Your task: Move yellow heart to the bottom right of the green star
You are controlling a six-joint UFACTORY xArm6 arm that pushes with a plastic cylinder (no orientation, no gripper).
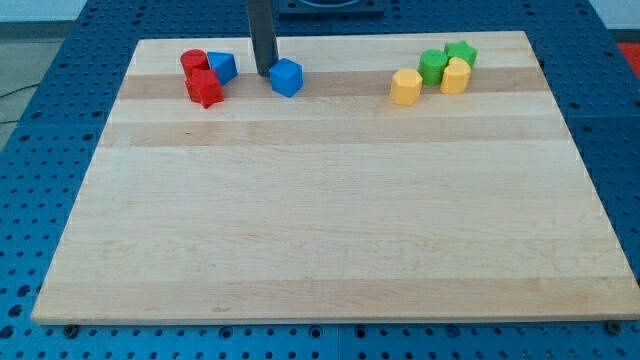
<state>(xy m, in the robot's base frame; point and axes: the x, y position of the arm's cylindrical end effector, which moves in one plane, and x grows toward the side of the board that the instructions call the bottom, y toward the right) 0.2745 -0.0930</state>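
Note:
The yellow heart [455,76] sits near the view's top right, touching the green star [461,53] just below it. A green round block [433,66] touches both on their left. My tip [263,74] is far off to the left, at the top of the board, right beside the left edge of a blue block [286,77]. The rod rises straight up out of the view.
A yellow pentagon-like block [405,87] lies left of the green round block. At the top left stand a red cylinder [193,62], a blue block [222,67] and a red star [204,89], clustered together. The wooden board [330,230] has blue perforated table around it.

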